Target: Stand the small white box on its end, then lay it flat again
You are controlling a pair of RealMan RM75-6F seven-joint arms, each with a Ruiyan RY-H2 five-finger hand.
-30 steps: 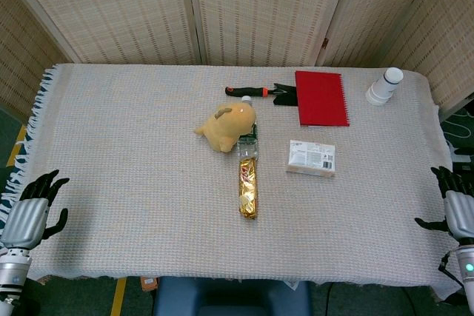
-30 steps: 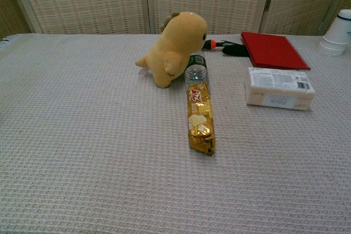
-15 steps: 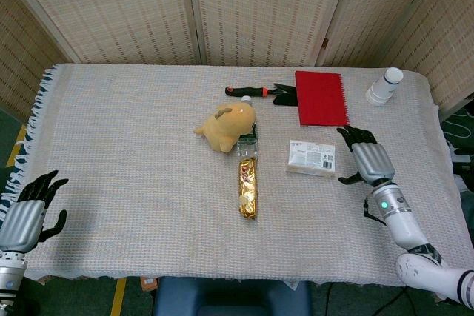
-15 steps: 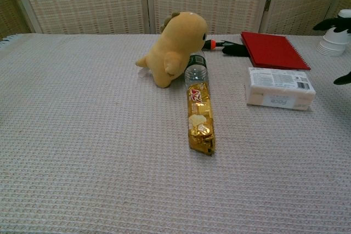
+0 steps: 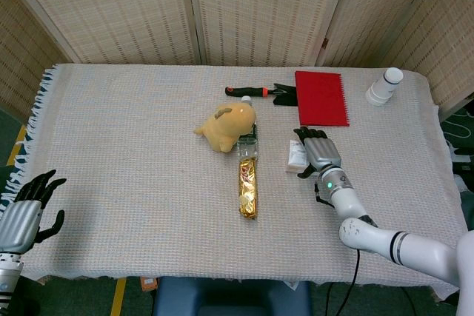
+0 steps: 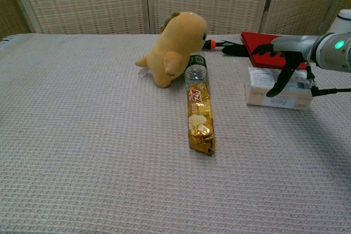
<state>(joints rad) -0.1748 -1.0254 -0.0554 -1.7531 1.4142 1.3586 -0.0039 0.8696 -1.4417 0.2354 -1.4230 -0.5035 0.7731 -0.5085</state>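
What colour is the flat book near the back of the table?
The book is red; the head view shows it best.

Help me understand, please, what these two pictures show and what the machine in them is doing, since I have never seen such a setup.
This is a two-armed robot with humanlike hands, steered remotely by a person. One picture looks down from its head, the other looks forward from its chest.

On the cloth-covered table lie a small white box, a yellow plush toy, a clear bottle with a gold snack packet lying along it, a red notebook, a black-handled tool and a stack of white cups.

The right hand is spread over the box, apparently not gripping yet. The left hand waits open above the table's left edge, holding nothing.
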